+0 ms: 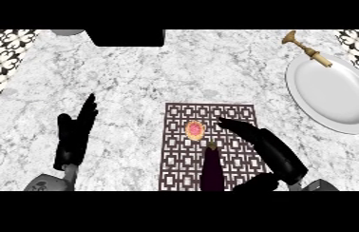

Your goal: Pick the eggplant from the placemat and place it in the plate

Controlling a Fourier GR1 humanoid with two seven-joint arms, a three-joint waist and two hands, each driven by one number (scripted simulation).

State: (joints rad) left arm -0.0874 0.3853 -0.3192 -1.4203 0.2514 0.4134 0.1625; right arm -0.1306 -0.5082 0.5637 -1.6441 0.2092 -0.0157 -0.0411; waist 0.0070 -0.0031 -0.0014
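Note:
A dark purple eggplant point(212, 168) lies lengthwise on the brown patterned placemat point(179, 145), its stem end pointing away from me. My right hand point(270, 150) hovers just right of it with straight fingers stretched toward the mat's middle and the thumb low beside the eggplant; nothing is held. The white plate point(329, 95) rests at the counter's right edge, well away from the hand. My left hand point(76, 133) stays open at the lower left, fingers up.
A small round pastry with pink filling point(195, 129) sits on the mat just beyond the eggplant. A brass faucet-like fixture point(306, 48) lies across the far rim of the plate. A black block point(128, 37) occupies the far edge.

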